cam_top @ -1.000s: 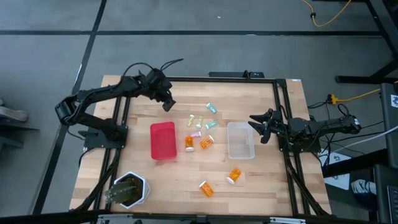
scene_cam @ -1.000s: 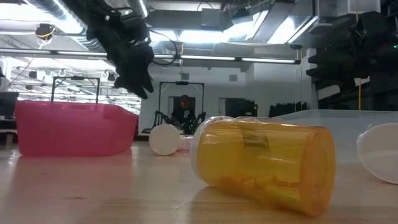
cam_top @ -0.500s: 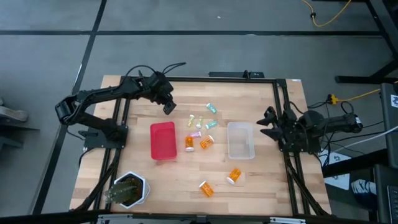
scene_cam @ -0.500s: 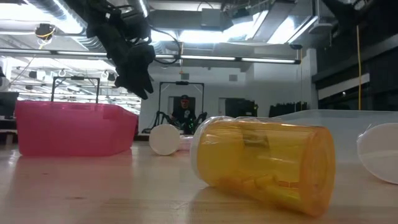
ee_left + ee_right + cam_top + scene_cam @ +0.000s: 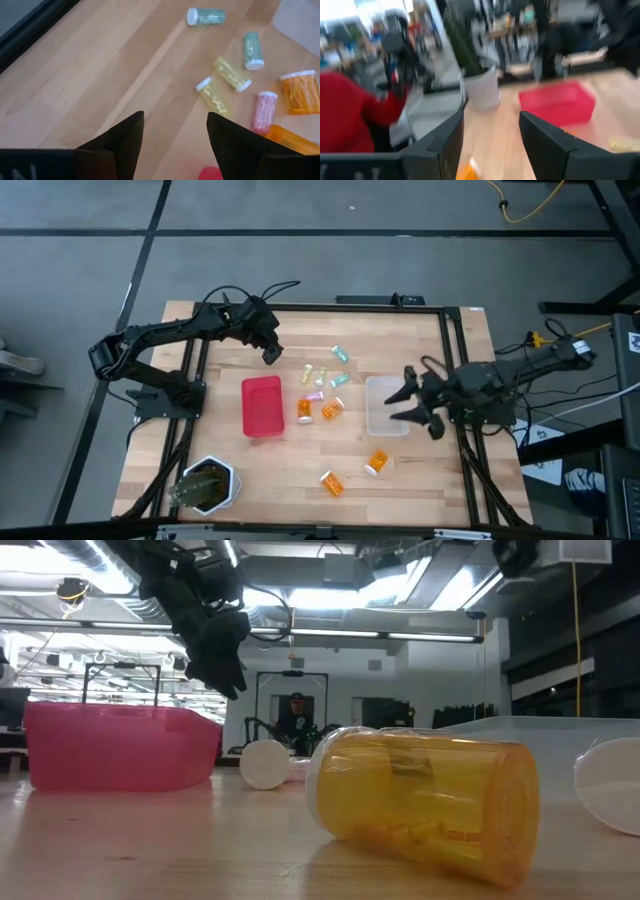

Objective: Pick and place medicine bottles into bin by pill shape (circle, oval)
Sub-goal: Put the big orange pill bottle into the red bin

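We see a pale wood table [image 5: 300,465], a red bin [image 5: 262,406], a clear bin [image 5: 386,406], orange vials [image 5: 332,409] with white caps, and teal, pink and yellow-green vials [image 5: 227,74].

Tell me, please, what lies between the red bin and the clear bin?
In the high view, two orange bottles lie between the red bin and the clear bin, with a pink vial just above them.

You have four orange vials [image 5: 331,409], five small pastel vials [image 5: 340,354], two bins [image 5: 262,406] and one white pot [image 5: 208,484].
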Tool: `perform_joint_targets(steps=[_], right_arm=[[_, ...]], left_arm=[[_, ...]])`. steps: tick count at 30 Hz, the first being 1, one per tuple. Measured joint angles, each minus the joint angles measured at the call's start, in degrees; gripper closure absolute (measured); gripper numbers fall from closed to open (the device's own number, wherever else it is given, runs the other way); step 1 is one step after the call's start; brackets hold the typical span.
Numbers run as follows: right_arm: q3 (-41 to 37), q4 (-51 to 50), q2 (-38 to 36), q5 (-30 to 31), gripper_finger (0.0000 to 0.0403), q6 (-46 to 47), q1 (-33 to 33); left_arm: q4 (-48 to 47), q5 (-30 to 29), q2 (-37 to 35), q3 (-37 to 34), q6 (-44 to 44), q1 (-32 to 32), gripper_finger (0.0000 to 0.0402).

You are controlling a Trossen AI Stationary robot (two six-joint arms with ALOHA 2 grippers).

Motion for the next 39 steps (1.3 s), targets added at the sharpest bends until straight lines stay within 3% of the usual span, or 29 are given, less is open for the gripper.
perform_joint_targets(steps=[8,14,22,29,33,39], right_arm=[[22.07,-32.62,15.43,1.95,0.0209,11.29,2.46],[30.19,-49.86,21.88,-1.63,0.0209,19.64,2.44],[30.32,-49.3,27.36,-5.83,0.0209,13.24,2.44],[30.28,-47.77,32.32,-13.98,0.0209,10.49,2.46],[30.27,-44.53,35.08,-10.68,0.0209,9.02,2.28],[30.27,-36.16,38.81,3.1,0.0209,-1.6,-0.92]], left_arm=[[0.02,0.02,0.0,0.0,-0.04,-0.02,0.019],[0.04,0.02,0.0,0.0,-0.07,-1.23,0.019],[0.57,0.05,0.0,0.0,-0.04,-3.54,0.019],[3.15,-0.28,-0.02,0.0,-0.04,-4.15,0.019],[3.81,-0.35,-0.02,0.0,-0.04,-4.12,0.019],[4.22,-0.35,-0.02,0.0,-0.02,-4.1,0.019]])
